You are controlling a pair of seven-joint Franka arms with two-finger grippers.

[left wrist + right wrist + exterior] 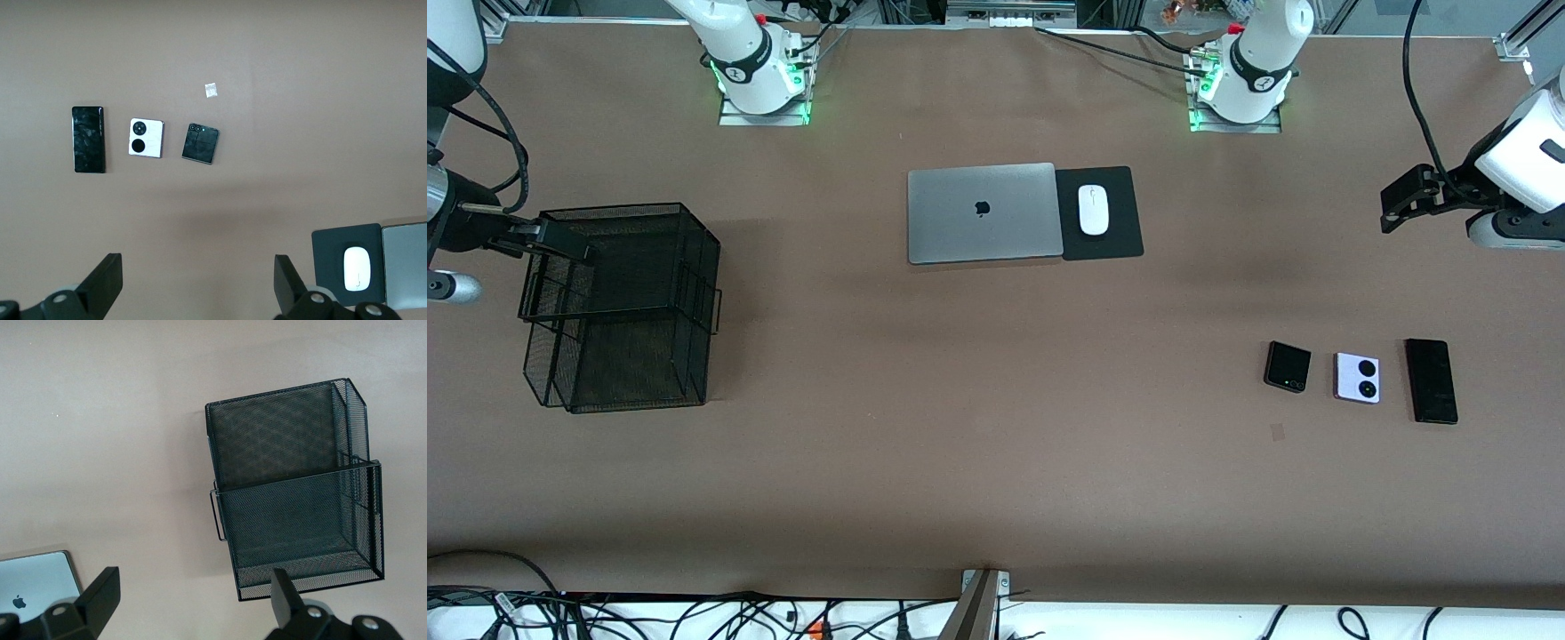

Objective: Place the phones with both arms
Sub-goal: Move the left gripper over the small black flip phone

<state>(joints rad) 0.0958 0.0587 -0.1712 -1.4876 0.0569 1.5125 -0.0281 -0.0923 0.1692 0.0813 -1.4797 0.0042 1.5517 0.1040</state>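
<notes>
On laptop [981, 213] lid: black apple logo; phones unlabelled.

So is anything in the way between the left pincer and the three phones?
Nothing visible. The left pincer hangs open over bare table, and the black folded phone, the lilac-white phone and the long black phone lie uncovered in a row.

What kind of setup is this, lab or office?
Likely a robotics lab bench staged as a desk: arm bases bolted along the table, loose cables at its edge, and a laptop with mouse.
</notes>
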